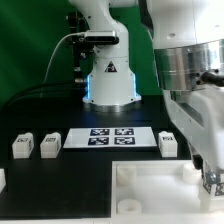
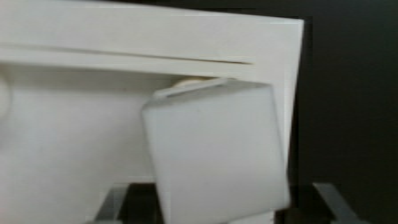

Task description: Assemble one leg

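In the wrist view a white leg (image 2: 214, 150) stands tilted between my fingers (image 2: 121, 203), its far end against the edge of the large white tabletop (image 2: 125, 55). My gripper (image 2: 221, 207) is shut on this leg. In the exterior view my gripper (image 1: 208, 184) hangs low over the tabletop's (image 1: 150, 195) right corner, and the held leg shows below the fingers at the view's right edge. Three more legs lie on the black table: two on the exterior view's left (image 1: 22, 145) (image 1: 50, 143) and one on its right (image 1: 168, 142).
The marker board (image 1: 112, 138) lies between the loose legs. The robot base (image 1: 108, 85) stands behind it with black cables trailing to the exterior view's left. A small white piece (image 1: 2, 180) shows at the exterior view's left edge.
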